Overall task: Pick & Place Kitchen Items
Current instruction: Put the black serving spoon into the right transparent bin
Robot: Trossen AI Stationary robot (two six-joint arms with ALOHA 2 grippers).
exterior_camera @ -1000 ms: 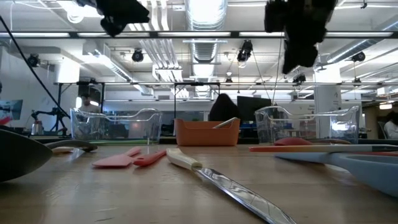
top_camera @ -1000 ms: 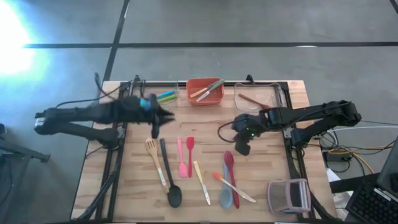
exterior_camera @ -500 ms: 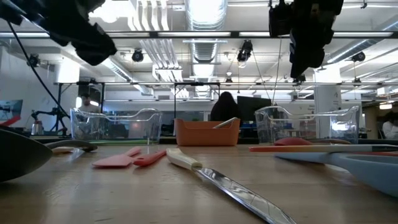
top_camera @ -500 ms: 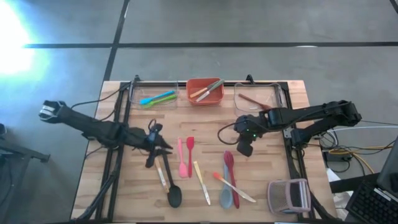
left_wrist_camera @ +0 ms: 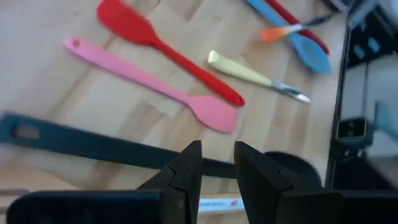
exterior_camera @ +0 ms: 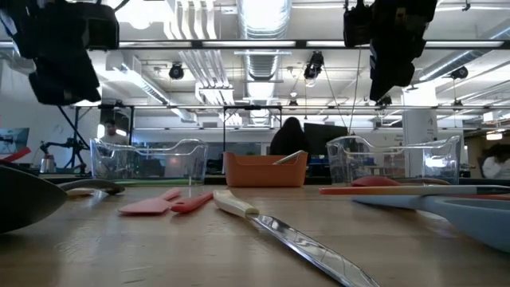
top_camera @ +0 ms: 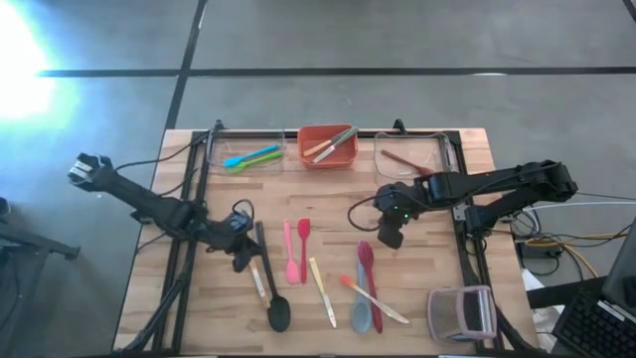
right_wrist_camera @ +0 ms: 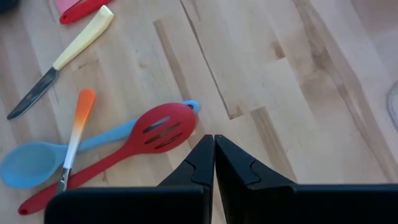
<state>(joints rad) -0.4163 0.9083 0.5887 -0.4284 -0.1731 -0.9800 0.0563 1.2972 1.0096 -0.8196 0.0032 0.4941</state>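
Several kitchen items lie flat on the wooden table (top_camera: 427, 268): a pale wooden spatula (top_camera: 258, 283), a black ladle (top_camera: 277, 312), a pink spatula (left_wrist_camera: 155, 84), a red spatula (left_wrist_camera: 168, 50), a cream-handled knife (top_camera: 321, 290), a red slotted spoon (right_wrist_camera: 149, 134) and a blue spoon (right_wrist_camera: 37, 163). My left gripper (left_wrist_camera: 216, 152) hovers over the black ladle's handle (left_wrist_camera: 93, 146) and the wooden spatula's head end, narrowly open with nothing between its fingers. My right gripper (right_wrist_camera: 213, 142) hangs shut above bare table near the red slotted spoon.
Along the far edge stand a clear bin (top_camera: 248, 157) holding a blue and a green utensil, an orange bin (top_camera: 328, 146) with utensils, and another clear bin (top_camera: 407, 159) holding a dark red one. A clear container (top_camera: 462, 313) sits at the near right corner.
My left gripper has swung from beside the far-left clear bin toward the near edge and come down, rolling as it went, and now hangs low over the wooden spatula and black ladle. The utensils on the table have not moved.
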